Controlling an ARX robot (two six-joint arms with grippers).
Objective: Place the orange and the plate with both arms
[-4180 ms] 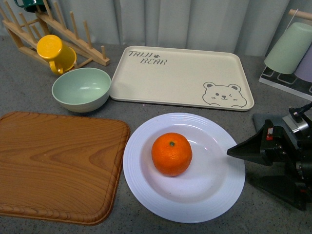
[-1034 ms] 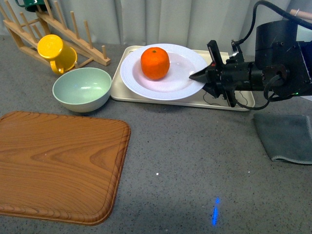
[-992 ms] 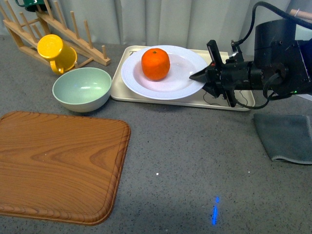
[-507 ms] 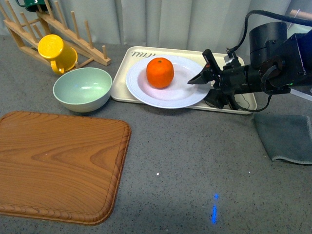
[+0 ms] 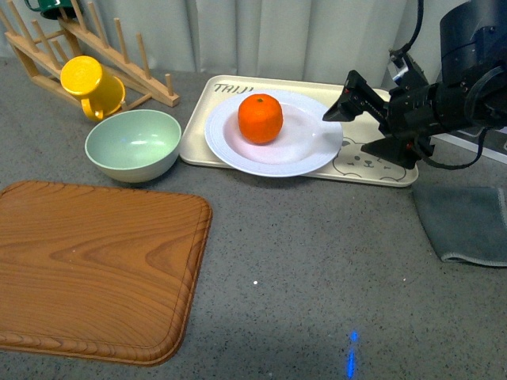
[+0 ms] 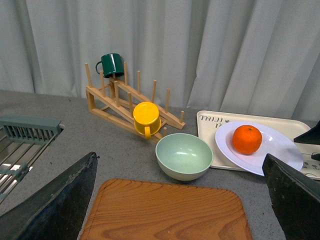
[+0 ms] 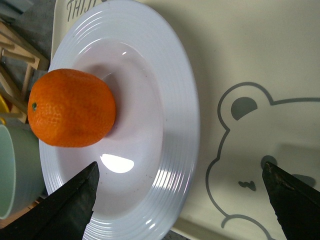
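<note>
Plate and orange resting on tray; my grippers clear.

The plate [image 5: 273, 134] sits on the bear tray [image 5: 372, 154], the orange [image 5: 261, 118] on it. My right gripper [image 5: 354, 111] stands spread beside its rim; my left gripper [image 6: 180, 200] is spread, well apart. I judge the plate rigid, glossy, breakable: grip the ridged rim. The orange could roll.

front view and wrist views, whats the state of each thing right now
orange: sitting on the plate, not gripped
plate: resting on the cream tray, nothing gripping it
cream tray: flat on the table
right gripper: open, just off the plate's rim
left gripper: open, holding nothing
green bowl: upright, nothing inside
yellow mug: tipped on the rack
wooden board: flat, bare
grey cloth: lying on the table
</note>
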